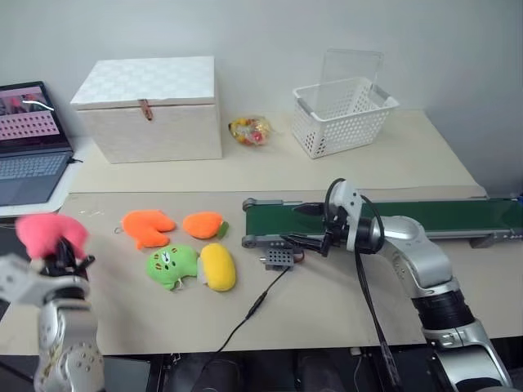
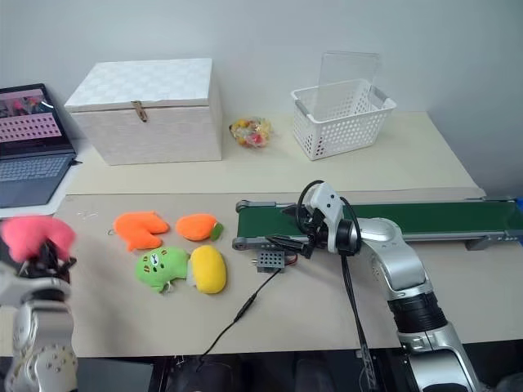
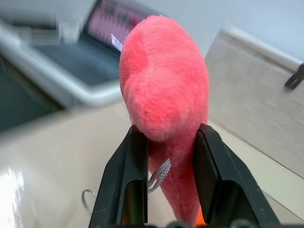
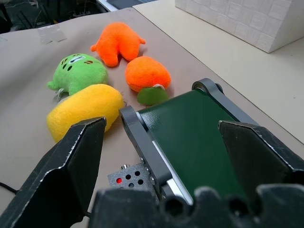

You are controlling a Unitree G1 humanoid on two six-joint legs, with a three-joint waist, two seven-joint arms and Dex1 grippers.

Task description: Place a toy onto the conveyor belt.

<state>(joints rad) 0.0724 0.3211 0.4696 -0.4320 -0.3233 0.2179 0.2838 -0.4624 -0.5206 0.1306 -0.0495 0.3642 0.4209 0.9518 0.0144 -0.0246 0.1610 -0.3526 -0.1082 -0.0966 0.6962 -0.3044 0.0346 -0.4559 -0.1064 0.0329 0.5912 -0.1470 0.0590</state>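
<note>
At far left of the head view, the pink toy [image 1: 49, 231] is sitting clamped in the left claw [image 3: 167, 156], fingers [image 3: 128, 180] pinching its lower part, lifted off the surface [image 1: 327, 318]. Right of centre, the conveyor belt [image 1: 425, 217] is lying well apart from the toy. Right claw [image 4: 164, 156] is hanging over the belt's near end, jaws spread wide, gripping nothing. Between them are lying two orange plush toys [image 1: 147, 227], a green plush [image 1: 171, 265] and a yellow plush [image 1: 217, 267].
</note>
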